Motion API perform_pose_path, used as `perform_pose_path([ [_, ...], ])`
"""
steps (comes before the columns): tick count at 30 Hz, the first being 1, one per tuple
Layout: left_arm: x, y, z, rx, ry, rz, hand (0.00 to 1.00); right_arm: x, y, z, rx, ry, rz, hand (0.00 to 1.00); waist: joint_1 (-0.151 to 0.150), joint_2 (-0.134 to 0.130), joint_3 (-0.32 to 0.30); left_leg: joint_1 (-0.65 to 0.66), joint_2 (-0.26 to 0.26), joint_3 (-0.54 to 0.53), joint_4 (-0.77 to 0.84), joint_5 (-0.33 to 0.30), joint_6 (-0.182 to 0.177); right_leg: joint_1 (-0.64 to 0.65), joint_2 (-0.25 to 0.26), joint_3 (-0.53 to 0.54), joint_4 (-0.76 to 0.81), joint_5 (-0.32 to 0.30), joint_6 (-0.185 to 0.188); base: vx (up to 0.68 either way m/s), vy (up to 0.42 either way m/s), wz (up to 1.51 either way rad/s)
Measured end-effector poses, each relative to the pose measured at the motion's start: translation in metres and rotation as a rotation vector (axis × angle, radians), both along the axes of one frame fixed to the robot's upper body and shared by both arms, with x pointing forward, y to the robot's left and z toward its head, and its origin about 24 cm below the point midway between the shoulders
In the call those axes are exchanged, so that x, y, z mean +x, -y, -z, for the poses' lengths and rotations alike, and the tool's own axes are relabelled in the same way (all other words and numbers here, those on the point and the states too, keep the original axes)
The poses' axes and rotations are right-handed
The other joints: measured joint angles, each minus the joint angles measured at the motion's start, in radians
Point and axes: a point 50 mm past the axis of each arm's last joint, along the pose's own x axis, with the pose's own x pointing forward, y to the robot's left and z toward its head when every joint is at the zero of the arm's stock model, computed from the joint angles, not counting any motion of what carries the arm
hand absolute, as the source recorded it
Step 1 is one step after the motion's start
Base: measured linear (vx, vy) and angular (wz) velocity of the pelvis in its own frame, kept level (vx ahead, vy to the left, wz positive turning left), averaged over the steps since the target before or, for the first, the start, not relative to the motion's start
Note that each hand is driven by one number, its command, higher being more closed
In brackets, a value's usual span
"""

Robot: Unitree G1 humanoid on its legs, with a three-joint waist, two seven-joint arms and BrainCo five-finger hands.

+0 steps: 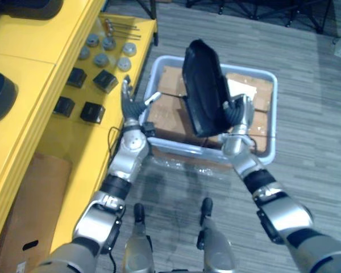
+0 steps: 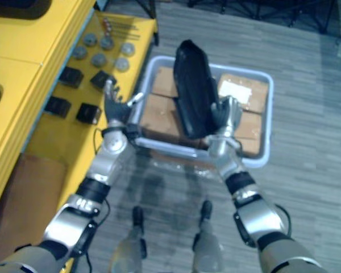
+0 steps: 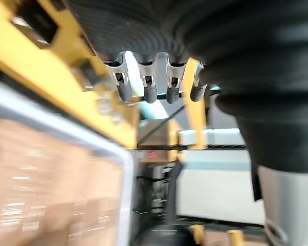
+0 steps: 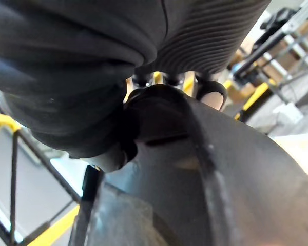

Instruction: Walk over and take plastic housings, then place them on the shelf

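Right hand [image 1: 237, 114] curled round lower edge of black plastic housing [image 1: 202, 85], lifted upright over grey bin [image 1: 273, 108]. Left hand [image 1: 131, 105] open, empty, by bin's left rim. Housing looks rigid, light, smooth, likely slippery; grip edge firmly.

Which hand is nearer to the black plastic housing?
Right. The right hand grips the black plastic housing above the bin; the left hand is open by the bin's left rim, apart from the housing.
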Motion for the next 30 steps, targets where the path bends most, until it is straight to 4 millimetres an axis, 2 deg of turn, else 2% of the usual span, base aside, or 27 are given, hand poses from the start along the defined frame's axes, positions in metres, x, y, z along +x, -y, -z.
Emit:
perform_pose_path([
  [4,0.002,-0.004,0.019,0.007,-0.102,0.004,0.00,-0.001,-0.001,-0.010,0.018,0.049,-0.026,1.00,-0.004,0.003,0.002,-0.006,0.000,0.008,0.019,-0.011,-0.002,-0.006,0.000,0.011,0.000,0.000,0.000,-0.01,0.000,-0.07],
  [9,0.005,-0.005,0.028,-0.015,-0.154,0.006,0.00,0.001,-0.004,-0.021,0.042,0.085,-0.042,1.00,-0.014,0.010,0.005,-0.008,0.000,0.025,0.019,-0.013,-0.002,-0.020,0.000,0.026,0.000,0.003,-0.001,0.00,0.001,-0.09],
  [12,0.009,-0.002,0.024,-0.042,-0.158,0.008,0.00,0.001,-0.006,-0.029,0.062,0.119,-0.061,1.00,-0.024,0.023,0.013,-0.010,-0.001,0.033,0.019,-0.014,-0.001,-0.029,0.000,0.036,0.000,0.005,0.000,0.01,0.000,-0.08],
  [17,0.017,0.011,0.012,-0.100,-0.159,0.028,0.00,0.001,-0.010,-0.035,0.089,0.148,-0.090,1.00,-0.031,0.028,0.016,-0.010,0.000,0.040,0.019,-0.019,-0.001,-0.032,0.001,0.041,0.000,0.005,0.000,0.01,-0.001,-0.03],
  [22,0.020,0.013,0.008,-0.132,-0.167,0.007,0.00,0.002,-0.023,-0.043,0.092,0.156,-0.142,1.00,-0.039,0.037,0.021,-0.009,0.000,0.044,0.020,-0.023,-0.002,-0.034,0.001,0.046,0.000,0.005,0.000,0.01,0.000,-0.02],
  [30,0.022,0.015,-0.001,-0.142,-0.125,0.010,0.00,0.000,-0.049,-0.038,0.076,0.131,-0.239,1.00,-0.044,0.041,0.037,-0.010,0.001,0.052,0.046,-0.042,-0.001,-0.031,0.001,0.058,0.000,0.005,0.000,0.00,0.001,-0.03],
])
